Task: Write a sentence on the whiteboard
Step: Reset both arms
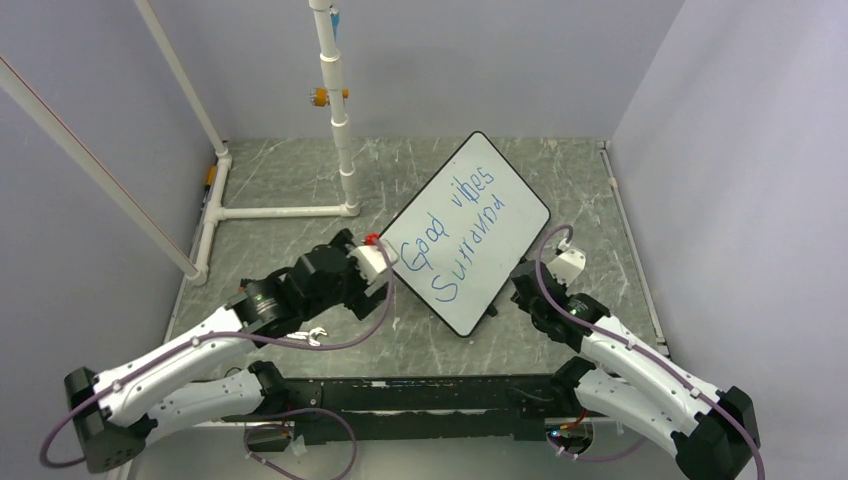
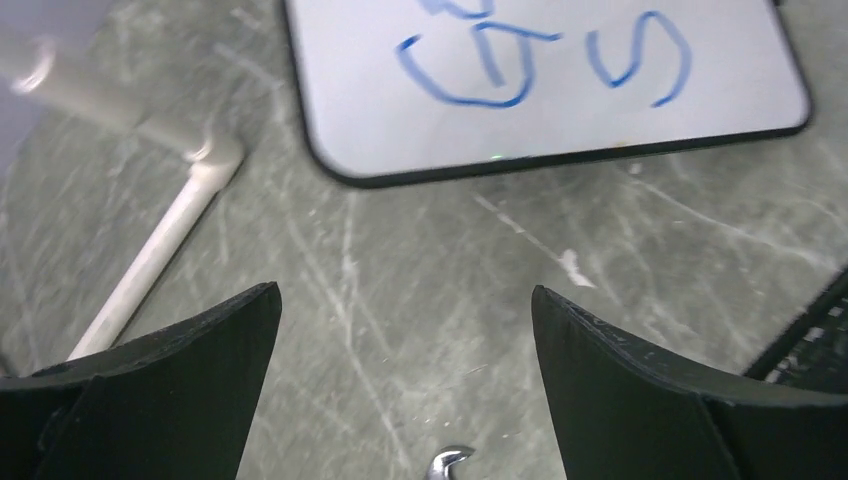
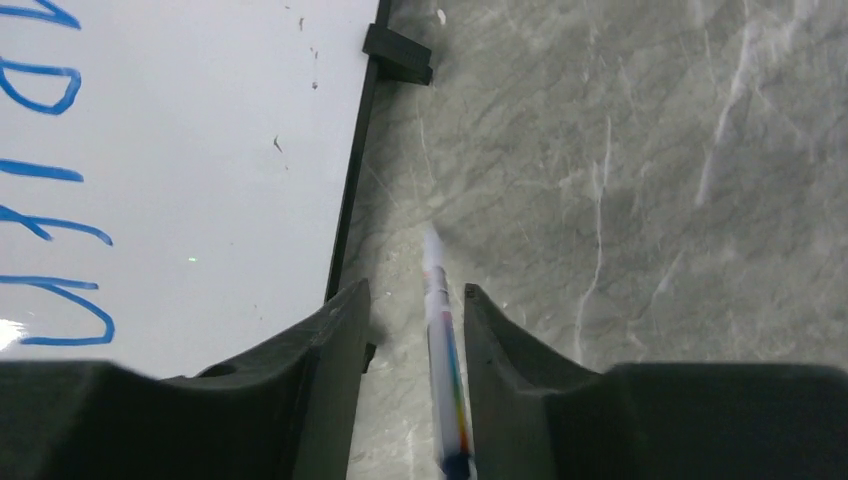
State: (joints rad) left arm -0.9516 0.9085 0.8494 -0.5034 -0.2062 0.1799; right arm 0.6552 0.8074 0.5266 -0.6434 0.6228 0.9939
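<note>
On the grey marbled tabletop (image 1: 300,190), the left gripper (image 2: 405,300) gapes wide and empty, the right gripper (image 3: 415,290) stands part-open around an ungripped, blurred marker (image 3: 440,360), and the whiteboard (image 1: 480,285) lies just ahead of both, bearing the blue sentence (image 1: 455,235).

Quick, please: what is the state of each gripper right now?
Left gripper: open, holding nothing.
Right gripper: open; a marker stands between its jaws, with gaps on both sides, apparently not clamped.

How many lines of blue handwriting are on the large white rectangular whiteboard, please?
2: "Good vibes" runs diagonally across the black-framed whiteboard, and a scrawled blue line lies just beneath it. None appears hidden.
</note>
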